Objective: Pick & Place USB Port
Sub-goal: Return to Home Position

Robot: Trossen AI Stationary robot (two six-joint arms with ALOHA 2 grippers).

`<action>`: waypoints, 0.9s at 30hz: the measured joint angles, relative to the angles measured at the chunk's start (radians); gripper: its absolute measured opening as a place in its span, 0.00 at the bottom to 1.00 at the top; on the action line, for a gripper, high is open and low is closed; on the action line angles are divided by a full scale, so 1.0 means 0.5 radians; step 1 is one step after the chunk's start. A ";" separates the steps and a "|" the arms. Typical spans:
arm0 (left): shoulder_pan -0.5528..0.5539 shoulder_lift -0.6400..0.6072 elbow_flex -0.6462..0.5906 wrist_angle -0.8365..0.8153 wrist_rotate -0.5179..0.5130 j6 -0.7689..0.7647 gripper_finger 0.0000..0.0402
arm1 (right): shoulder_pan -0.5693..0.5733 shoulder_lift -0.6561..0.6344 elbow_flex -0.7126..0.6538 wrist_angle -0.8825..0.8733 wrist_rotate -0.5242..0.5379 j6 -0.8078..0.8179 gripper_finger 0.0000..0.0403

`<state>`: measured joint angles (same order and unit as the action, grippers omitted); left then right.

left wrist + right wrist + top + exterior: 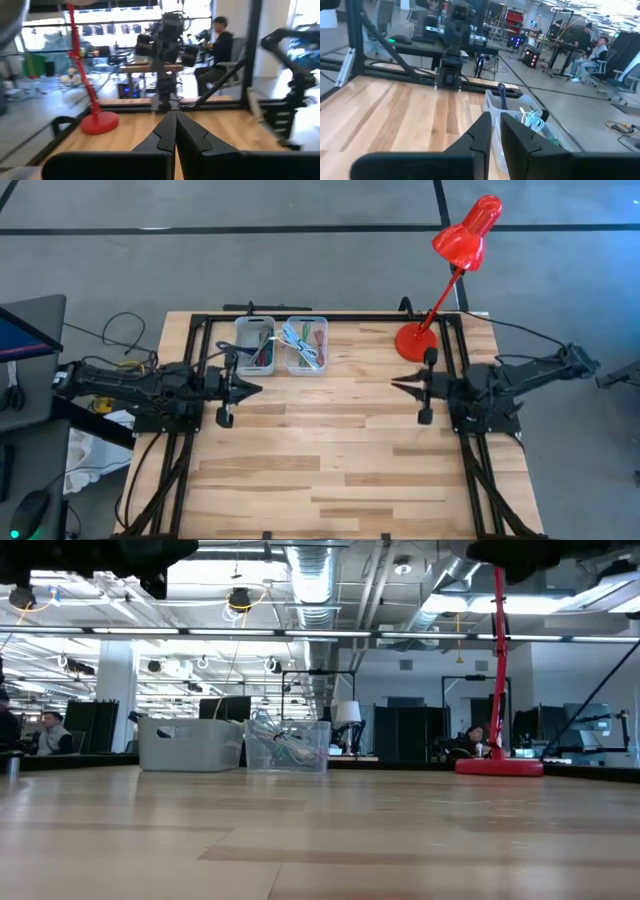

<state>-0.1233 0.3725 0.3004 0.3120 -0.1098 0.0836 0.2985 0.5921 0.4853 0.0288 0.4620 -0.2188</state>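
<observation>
currently both arms lie folded at the side edges of the desk [330,450], tips facing each other across bare wood. the left gripper [255,389] is pinched to a point with nothing in it. the right gripper [397,383] is closed to a sliver and also empty.

location of task items: the cables [265,352] sit inside the gray bin [240,330], which stands at the far edge, left of middle. the clear bin [322,330] stands close to it on the right and holds a pale coil [300,340]. no cable shows on the open wood.

risks noted, as judgement:
- the left gripper hangs well above the level of the gray bin. any drift toward the far edge while coming down could nudge the bin, shove it against its neighbour or tip it.
- the coil in the clear bin rises near its rim in the low view. a knock to either bin could spill a loop over the side.
- the lamp [416,340] stands at the far right corner, close to the right arm. a wide swing there could strike its stem and topple it.
- whether any cable in the gray bin hangs over the rim cannot be told.
</observation>
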 joint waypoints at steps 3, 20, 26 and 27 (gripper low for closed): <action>-0.063 0.000 0.001 -0.112 -0.193 0.048 0.02 | -0.120 -0.013 -0.091 0.070 -0.130 0.000 0.09; -0.092 -0.043 -0.305 -0.205 -0.385 0.038 0.02 | -0.407 -0.050 -0.776 0.877 -0.459 0.092 0.07; -0.045 -0.195 -0.590 0.099 -0.437 0.134 0.02 | -0.411 -0.097 -0.868 0.917 -0.443 0.105 0.06; -0.037 -0.217 -0.590 0.084 -0.445 0.135 0.02 | -0.416 -0.111 -0.882 0.917 -0.441 0.105 0.06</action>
<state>-0.1416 0.2642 0.0051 0.3542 -0.3325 0.1511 0.0904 0.5365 0.0441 0.4871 0.2416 -0.1661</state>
